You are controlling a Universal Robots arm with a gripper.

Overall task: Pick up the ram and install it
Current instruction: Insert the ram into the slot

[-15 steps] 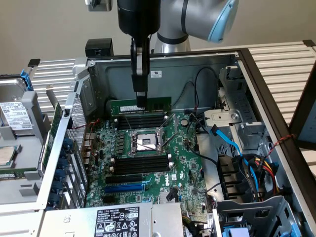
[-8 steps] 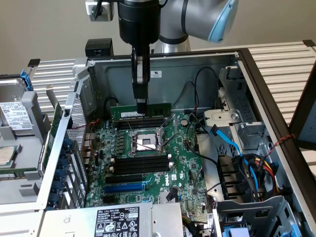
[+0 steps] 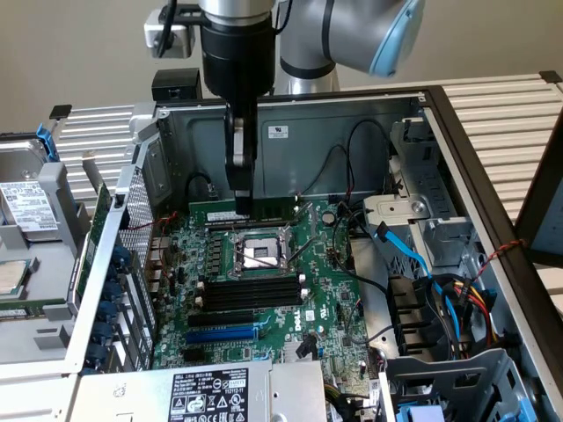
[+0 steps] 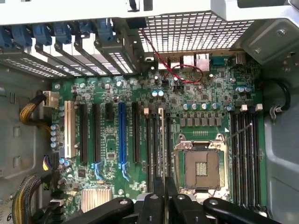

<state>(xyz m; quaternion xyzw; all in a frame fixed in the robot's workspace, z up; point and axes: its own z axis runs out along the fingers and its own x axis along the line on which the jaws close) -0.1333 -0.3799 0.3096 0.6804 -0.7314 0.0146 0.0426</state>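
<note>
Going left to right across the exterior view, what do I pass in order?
Labelled silver drive → perforated rear panel → gripper → blue cable → red and yellow wires.

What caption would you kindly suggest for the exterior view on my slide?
Pincer holding the ram above the motherboard inside an open computer case.

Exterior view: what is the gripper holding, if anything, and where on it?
The long thin green circuit-board ram stick, apparently pinched near its middle by the gripper.
</note>
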